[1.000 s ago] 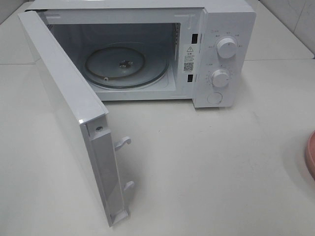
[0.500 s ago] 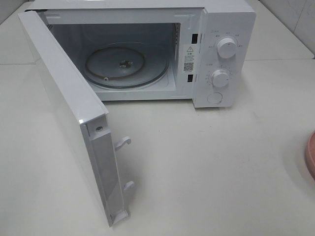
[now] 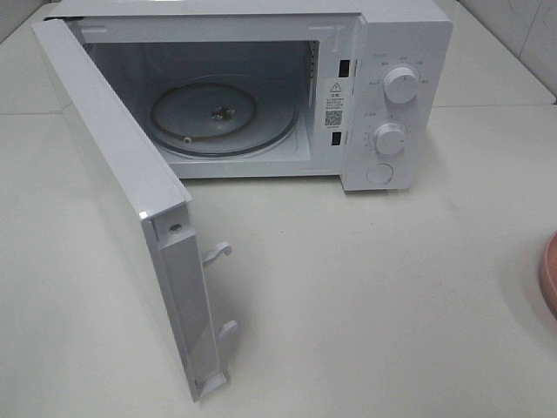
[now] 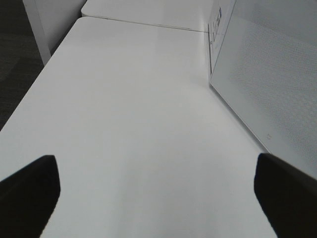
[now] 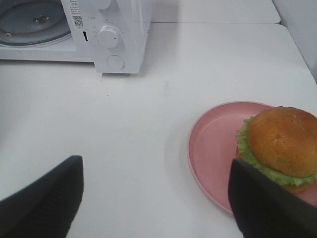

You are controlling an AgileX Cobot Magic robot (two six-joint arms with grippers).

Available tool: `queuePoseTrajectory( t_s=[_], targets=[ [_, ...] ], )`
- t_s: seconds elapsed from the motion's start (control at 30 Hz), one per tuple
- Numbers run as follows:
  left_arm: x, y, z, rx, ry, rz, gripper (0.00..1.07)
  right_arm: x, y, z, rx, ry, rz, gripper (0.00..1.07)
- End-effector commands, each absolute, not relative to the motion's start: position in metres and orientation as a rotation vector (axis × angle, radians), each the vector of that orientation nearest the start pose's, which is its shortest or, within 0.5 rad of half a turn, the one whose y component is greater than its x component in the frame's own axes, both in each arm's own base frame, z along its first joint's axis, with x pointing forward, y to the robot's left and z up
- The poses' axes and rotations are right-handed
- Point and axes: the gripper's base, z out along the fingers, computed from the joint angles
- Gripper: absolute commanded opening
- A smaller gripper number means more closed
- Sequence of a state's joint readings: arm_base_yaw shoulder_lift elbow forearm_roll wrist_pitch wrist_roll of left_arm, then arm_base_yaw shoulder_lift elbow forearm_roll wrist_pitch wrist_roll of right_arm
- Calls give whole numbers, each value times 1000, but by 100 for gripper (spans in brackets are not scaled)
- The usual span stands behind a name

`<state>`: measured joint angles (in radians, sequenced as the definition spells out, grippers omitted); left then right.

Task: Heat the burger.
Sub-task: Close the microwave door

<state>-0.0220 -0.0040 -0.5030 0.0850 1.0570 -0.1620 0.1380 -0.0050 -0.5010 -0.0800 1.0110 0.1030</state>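
The burger, with a glossy brown bun and green lettuce, sits on a round pink plate in the right wrist view. My right gripper hovers open above the table a little short of the plate, nothing between its fingers; one finger overlaps the plate's near rim. In the exterior view only the pink plate's rim shows at the right edge; the burger and both grippers are out of that view. My left gripper is open over bare table beside the microwave door.
The white microwave stands at the back of the table with its door swung wide open to the left. Its glass turntable holds nothing. Two knobs and a button are on its right panel.
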Motion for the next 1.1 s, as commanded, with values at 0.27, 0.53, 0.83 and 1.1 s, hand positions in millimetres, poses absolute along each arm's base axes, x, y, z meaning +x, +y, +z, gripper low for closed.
queuePoseTrajectory(
  t_s=[0.27, 0.53, 0.83, 1.1],
  targets=[
    [-8, 6, 304, -136, 1885, -51, 95, -7, -7, 282, -23, 1952, 66, 76],
    [18, 5, 321, -113, 1791, -35, 45, -7, -7, 282, -23, 1952, 66, 76],
    [82, 3, 321, -52, 1785, -1, 0, -7, -7, 282, -23, 1952, 66, 76],
    [132, -5, 286, 13, 1635, -58, 0, -7, -7, 282, -23, 1952, 66, 76]
  ],
)
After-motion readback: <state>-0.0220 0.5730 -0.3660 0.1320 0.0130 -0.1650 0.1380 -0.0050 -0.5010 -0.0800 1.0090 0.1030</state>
